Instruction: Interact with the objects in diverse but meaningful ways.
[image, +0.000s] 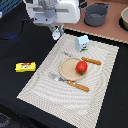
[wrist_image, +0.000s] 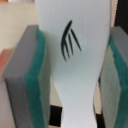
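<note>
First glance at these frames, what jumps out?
In the exterior view, the red tomato sits on the round tan plate in the middle of the striped placemat, with cutlery on either side. In the wrist view, a white fish-shaped piece fills the frame between the gripper pads. A yellow box lies alone on the black cloth, at the exterior view's left.

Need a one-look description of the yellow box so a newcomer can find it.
Start at the pale woven placemat in the middle of the dark table. Look off its edge toward the exterior view's left: the yellow box lies flat there, alone on the black surface. It is the only yellow item, and the only toy lying on the black surface.
</note>
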